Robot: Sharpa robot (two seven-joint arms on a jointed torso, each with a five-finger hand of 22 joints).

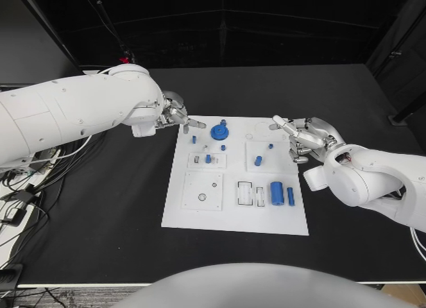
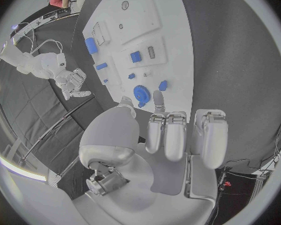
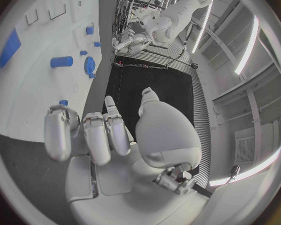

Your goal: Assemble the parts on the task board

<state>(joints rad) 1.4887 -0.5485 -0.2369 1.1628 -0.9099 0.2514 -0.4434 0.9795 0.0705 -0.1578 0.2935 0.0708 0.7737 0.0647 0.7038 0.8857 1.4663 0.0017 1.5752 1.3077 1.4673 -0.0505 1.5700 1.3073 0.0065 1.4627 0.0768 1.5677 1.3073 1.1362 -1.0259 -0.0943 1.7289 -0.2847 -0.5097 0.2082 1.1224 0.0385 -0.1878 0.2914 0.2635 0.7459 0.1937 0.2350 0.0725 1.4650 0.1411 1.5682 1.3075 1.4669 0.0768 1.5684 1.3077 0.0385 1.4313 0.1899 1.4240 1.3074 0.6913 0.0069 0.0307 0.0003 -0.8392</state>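
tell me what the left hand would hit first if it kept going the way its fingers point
Probably the round blue gear-like part at the white task board's far edge, just ahead of the left hand; depth is unclear.

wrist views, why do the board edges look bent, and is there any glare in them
In the left wrist view the fisheye lens bows the task board edges into curves behind the left hand; in the right wrist view bright ceiling light strips flare beyond the right hand; the head view keeps the board's edges straight and evenly lit against the black table.
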